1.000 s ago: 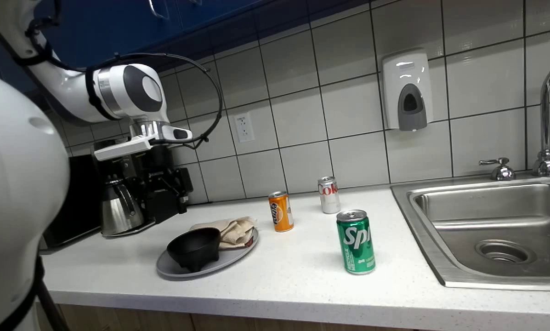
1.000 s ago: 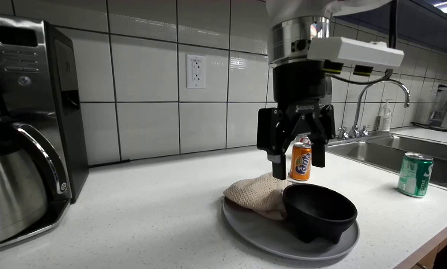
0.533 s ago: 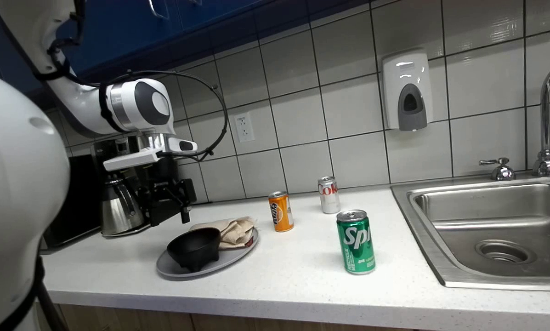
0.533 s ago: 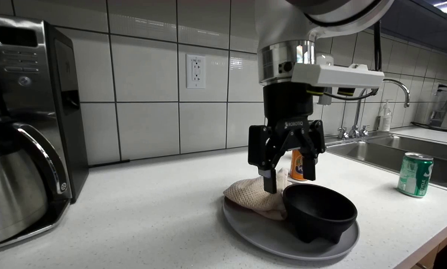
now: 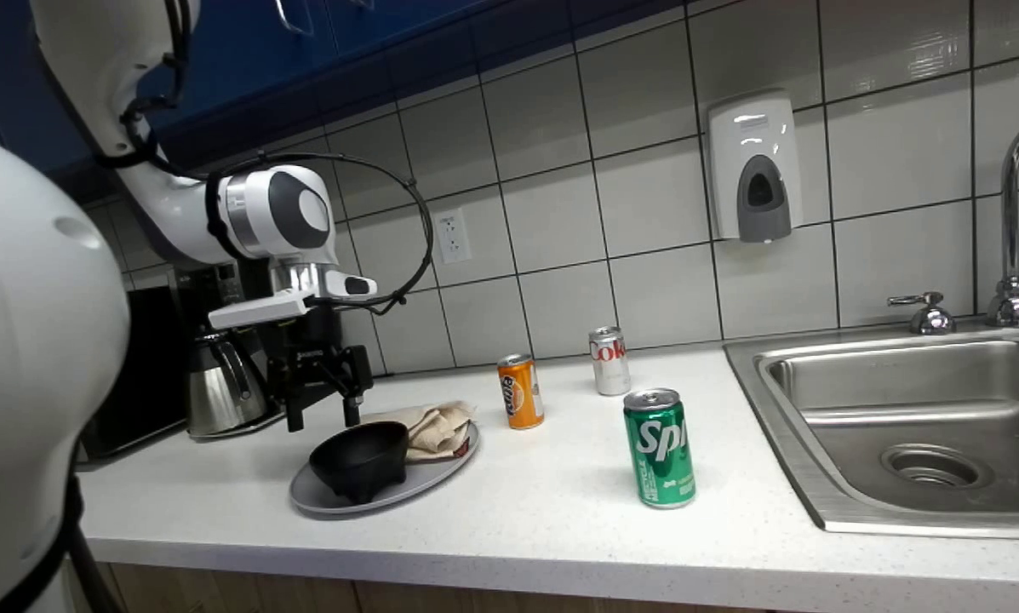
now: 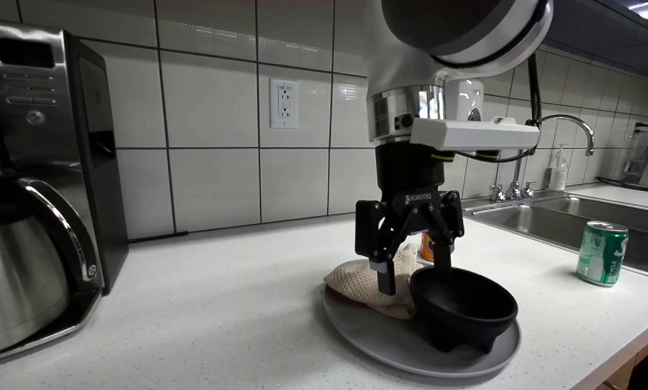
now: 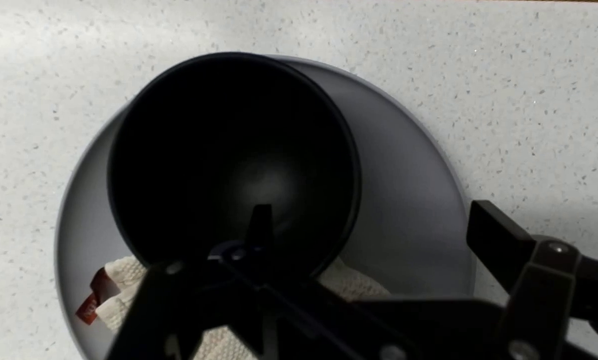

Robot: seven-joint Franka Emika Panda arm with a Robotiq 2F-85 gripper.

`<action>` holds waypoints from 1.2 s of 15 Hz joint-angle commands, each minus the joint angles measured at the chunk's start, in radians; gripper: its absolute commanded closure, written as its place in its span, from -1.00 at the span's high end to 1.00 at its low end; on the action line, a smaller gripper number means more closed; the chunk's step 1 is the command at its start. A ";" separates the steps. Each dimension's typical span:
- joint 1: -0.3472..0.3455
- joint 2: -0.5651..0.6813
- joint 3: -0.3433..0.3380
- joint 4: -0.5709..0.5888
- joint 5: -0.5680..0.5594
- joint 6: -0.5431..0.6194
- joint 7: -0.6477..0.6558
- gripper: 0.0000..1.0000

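My black gripper (image 6: 414, 270) hangs over the grey plate (image 6: 378, 341), jaws wide apart with nothing between them. A round black bowl (image 6: 464, 319) with short feet stands on that plate, beside a crumpled beige cloth (image 6: 364, 279). In the wrist view one fingertip (image 7: 262, 220) overlaps the inside of the bowl (image 7: 219, 140); the opposite finger (image 7: 498, 240) lies across the plate's edge and the counter. Part of the cloth (image 7: 121, 305), with a red tag, shows below the bowl. No contact between gripper and bowl can be made out.
An orange Fanta can (image 5: 522, 396), a silver Coke can (image 5: 609, 366) and a green Sprite can (image 5: 662, 460) stand upright on the counter. A metal sink (image 5: 786, 460) is at the right. The coffee maker (image 6: 37, 124) with its carafe stands at the left.
The arm has come down steadily, bringing the gripper lower toward the bowl and cloth. Its jaws have stayed wide. Plate, bowl, cloth and cans have not moved.
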 commanded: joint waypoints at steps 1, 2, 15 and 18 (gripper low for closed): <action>0.009 0.035 -0.014 0.026 0.005 0.006 -0.027 1.00; 0.012 0.043 -0.017 0.028 -0.015 0.004 -0.004 1.00; 0.018 0.101 -0.027 0.041 -0.024 0.038 -0.006 0.47; 0.017 0.099 -0.031 0.042 -0.020 0.039 -0.007 -0.02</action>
